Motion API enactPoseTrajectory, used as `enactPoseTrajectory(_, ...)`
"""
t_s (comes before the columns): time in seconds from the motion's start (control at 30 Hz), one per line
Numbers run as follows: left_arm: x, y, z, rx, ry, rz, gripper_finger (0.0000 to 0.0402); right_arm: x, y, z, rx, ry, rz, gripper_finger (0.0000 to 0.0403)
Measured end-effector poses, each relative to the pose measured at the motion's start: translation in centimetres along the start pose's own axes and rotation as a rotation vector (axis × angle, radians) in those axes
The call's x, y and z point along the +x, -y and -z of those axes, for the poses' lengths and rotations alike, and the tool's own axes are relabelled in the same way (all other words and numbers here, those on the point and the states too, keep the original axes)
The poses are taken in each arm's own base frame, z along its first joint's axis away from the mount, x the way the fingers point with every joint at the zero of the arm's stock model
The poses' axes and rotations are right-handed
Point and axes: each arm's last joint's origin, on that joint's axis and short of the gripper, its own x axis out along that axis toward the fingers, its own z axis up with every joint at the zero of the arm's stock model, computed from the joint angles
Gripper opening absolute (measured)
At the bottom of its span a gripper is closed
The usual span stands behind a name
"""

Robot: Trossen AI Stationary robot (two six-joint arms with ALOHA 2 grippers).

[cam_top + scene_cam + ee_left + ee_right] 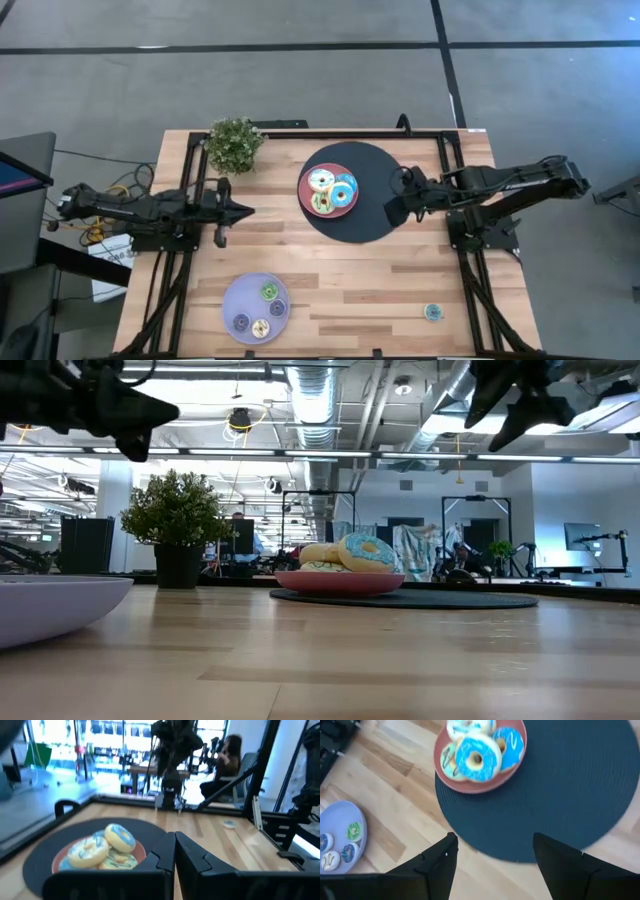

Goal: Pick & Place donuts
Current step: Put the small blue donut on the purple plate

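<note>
Several bigger donuts, iced blue [477,757], white [321,180] and green [322,203], lie piled on the pink plate [306,196], which sits on a round black mat [365,220]. Several coin-sized donuts [269,291] lie on the lavender plate [232,295] at the near left. One more small donut [432,312] lies alone on the table at the near right. My right gripper [495,852] is open and empty above the mat's right part, right of the pink plate. My left gripper [174,865] is shut and empty, raised at the table's left side [243,210].
A potted plant [236,145] stands at the far left corner. Black frame rails [450,150] run along the table's edges. Bare wood lies between the mat and the lavender plate. A person [230,755] sits in the room beyond the table.
</note>
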Motion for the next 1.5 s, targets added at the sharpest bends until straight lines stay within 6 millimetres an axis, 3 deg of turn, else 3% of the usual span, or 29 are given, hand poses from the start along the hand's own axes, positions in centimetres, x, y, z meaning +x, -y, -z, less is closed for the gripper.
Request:
enactPoseTrajectory(0.3, -2.8, -0.2, 0.5, 0.136, 0.110, 0.117, 0.0000, -0.4, -0.6, 1.6, 0.143, -0.043, -0.003, 0.0249)
enactPoseTrajectory(0.6, -2.3, -0.6, 2.9, 0.154, 0.059, 0.152, 0.0000, -0.5, -1.0, 2.3, 0.230, -0.059, -0.012, 0.0249)
enactPoseTrajectory(0.7, -2.3, -0.8, 2.5, 0.156, 0.104, 0.148, 0.0000, -0.2, -1.2, 2.4, 0.249, -0.065, 0.000, 0.0249)
enactPoseTrajectory(1.1, -2.2, -1.2, 3.4, 0.122, 0.010, 0.190, 0.0000, 1.2, -1.6, 3.3, 0.187, -0.183, 0.084, 0.0249)
enactPoseTrajectory(1.3, -2.2, -1.3, 3.5, 0.125, 0.003, 0.143, 0.0000, 1.6, -2.1, 4.9, 0.135, -0.237, 0.138, 0.0249)
enactPoseTrajectory(1.5, -2.2, -1.4, 3.6, 0.130, 0.000, 0.125, 0.0000, 1.0, -3.1, 8.6, 0.124, -0.299, 0.183, 0.0249)
